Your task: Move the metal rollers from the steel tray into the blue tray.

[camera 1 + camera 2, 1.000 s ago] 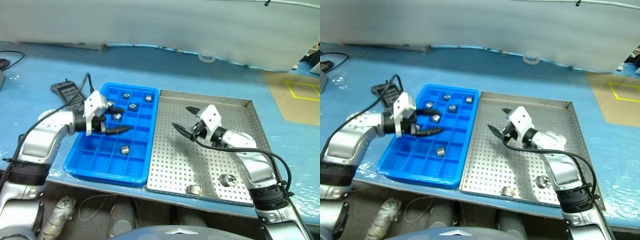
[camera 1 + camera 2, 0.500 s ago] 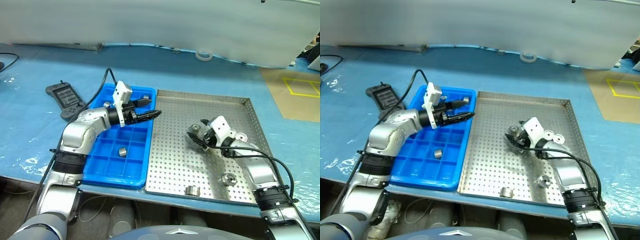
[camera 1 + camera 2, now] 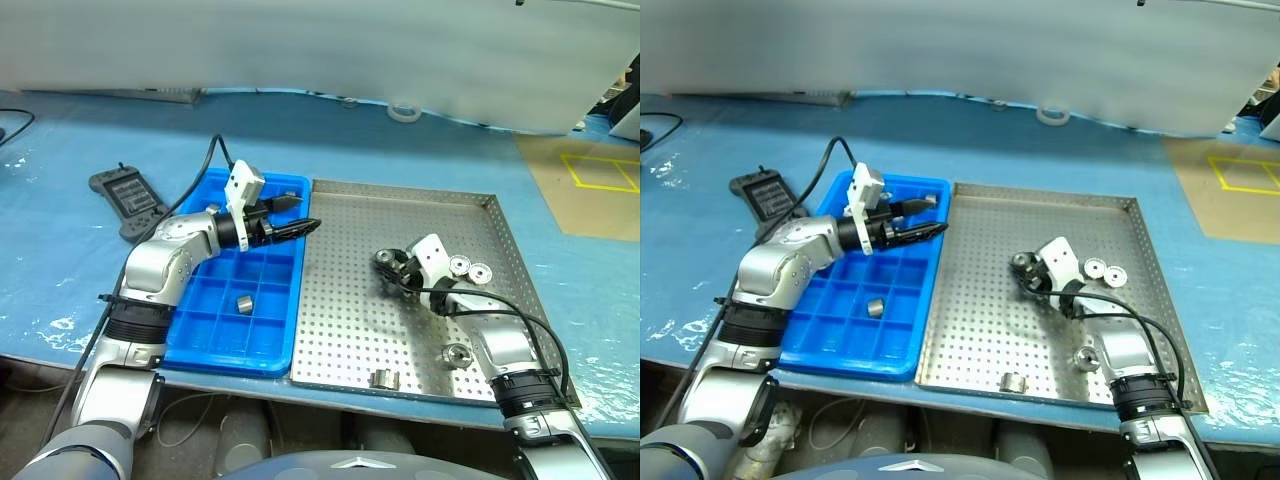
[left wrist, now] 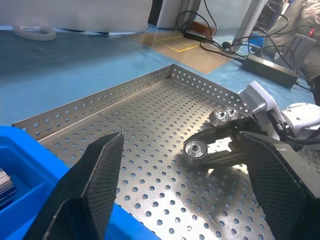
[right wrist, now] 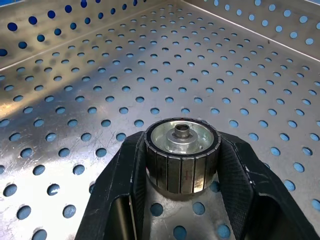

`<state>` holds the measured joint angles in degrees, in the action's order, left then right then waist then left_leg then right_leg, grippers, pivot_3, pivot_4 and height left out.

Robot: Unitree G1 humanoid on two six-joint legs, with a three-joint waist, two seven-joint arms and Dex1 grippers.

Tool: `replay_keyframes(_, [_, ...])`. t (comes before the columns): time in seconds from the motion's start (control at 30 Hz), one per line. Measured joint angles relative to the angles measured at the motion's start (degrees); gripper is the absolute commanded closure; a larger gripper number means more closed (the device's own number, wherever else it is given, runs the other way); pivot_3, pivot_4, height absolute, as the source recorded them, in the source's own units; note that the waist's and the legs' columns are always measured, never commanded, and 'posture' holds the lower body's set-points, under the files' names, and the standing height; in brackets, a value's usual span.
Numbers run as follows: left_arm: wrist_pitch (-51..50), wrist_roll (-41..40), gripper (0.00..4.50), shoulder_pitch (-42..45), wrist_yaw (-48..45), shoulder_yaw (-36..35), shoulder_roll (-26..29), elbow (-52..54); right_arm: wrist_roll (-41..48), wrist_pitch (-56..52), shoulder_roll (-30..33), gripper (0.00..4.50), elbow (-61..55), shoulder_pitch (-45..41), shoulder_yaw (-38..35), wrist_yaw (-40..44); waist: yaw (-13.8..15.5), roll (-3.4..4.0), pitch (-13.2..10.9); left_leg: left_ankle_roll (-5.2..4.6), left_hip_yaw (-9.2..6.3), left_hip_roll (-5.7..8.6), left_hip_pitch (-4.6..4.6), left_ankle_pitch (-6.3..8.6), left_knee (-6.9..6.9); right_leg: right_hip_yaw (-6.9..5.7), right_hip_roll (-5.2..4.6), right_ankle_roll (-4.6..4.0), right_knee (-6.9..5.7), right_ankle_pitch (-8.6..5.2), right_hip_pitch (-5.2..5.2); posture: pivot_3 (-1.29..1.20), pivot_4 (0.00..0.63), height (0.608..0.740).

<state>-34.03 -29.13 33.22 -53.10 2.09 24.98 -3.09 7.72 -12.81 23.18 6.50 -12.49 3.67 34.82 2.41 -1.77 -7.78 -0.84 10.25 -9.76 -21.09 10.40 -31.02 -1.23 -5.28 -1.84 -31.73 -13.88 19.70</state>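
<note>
While the right gripper's [image 5: 182, 165] jaws are clamping one of the metal rollers [image 5: 182, 155] squarely on the steel tray [image 3: 340, 330], you are wanting to lift straight before carrying it toward the blue tray [image 3: 215, 335]. Beyond the steel tray's near-left rim, the left gripper's [image 3: 300, 215] jaws are standing apart, empty.

Bright, even overhead light is seen. Glare is thrown off the steel tray [image 3: 400, 300]. Soft shadows are cast beneath the arms. Near fingers [image 4: 90, 195] are fairly sharp.
</note>
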Motion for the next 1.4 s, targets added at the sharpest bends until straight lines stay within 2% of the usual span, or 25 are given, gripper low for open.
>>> replay_keyframes(0.2, [-1.0,-3.6,0.64,-1.0,-3.7,-4.8,5.8,0.8,1.5,-7.8,0.6,2.84,-10.4,-0.9,1.0,1.4,-0.1,0.11,-0.1,0.01,0.00,0.00,-0.02,0.00,0.06,0.00,0.01,0.00,0.03,0.00,0.08,-0.09,0.150,0.740])
replay_keyframes(0.33, [-0.2,-4.8,0.64,-3.7,-8.1,-8.3,12.1,2.4,6.4,-14.3,1.7,2.84,-19.9,-7.2,1.7,5.9,-0.2,0.15,-0.1,0.06,0.01,-0.01,0.03,-0.01,0.18,0.03,0.07,0.01,0.04,0.00,0.11,-0.03,0.150,0.740])
replay_keyframes(0.47, [0.3,-4.7,0.64,-7.1,-8.9,-10.1,14.6,2.6,8.3,-15.8,1.5,2.84,-21.6,-12.6,4.7,10.0,0.7,0.15,-0.1,0.16,-0.01,-0.02,0.05,-0.07,0.34,-0.08,0.06,0.00,0.05,-0.01,0.13,0.05,0.150,0.740])
replay_keyframes(0.63, [0.6,-4.7,0.64,-10.9,-3.8,-14.3,14.2,4.7,7.0,-11.9,-1.4,2.84,-14.4,-17.9,11.6,15.1,1.9,0.11,-0.1,0.18,-0.03,0.02,-0.06,-0.07,0.33,-0.09,0.01,0.00,0.01,-0.01,0.23,0.19,0.150,0.740])
replay_keyframes(0.77, [0.0,-6.1,0.64,-19.4,1.3,-18.2,12.5,11.7,3.5,-4.1,-4.4,2.84,-1.2,-21.3,14.8,17.5,2.9,0.03,-0.1,0.21,-0.04,0.00,-0.18,-0.08,0.36,-0.14,0.01,0.01,0.01,-0.01,0.37,0.26,0.150,0.740])
replay_keyframes(0.93, [-1.2,-8.3,0.64,-28.3,6.1,-21.8,11.2,19.3,0.8,3.7,-6.7,2.84,13.1,-23.9,15.0,19.3,4.4,0.00,-0.1,0.21,-0.11,0.00,-0.28,-0.08,0.36,-0.21,0.02,0.01,0.01,-0.01,0.41,0.30,0.150,0.740])
replay_keyframes(1.17, [-2.2,-10.9,0.64,-31.5,9.4,-22.5,10.2,24.6,-2.4,11.2,-11.1,2.84,23.9,-27.5,14.8,16.5,5.9,0.02,-0.1,0.33,-0.16,-0.01,-0.10,-0.15,0.37,-0.20,0.03,0.01,-0.02,-0.01,0.29,0.28,0.150,0.740])
replay_keyframes(1.4, [-2.1,-10.9,0.64,-28.2,9.8,-19.3,9.7,23.0,-3.5,14.9,-12.0,0.57,27.4,-27.8,12.7,13.7,6.2,0.01,-0.1,0.46,-0.17,-0.02,-0.10,-0.23,0.39,-0.18,0.10,0.06,-0.04,0.01,0.30,0.22,0.150,0.740])
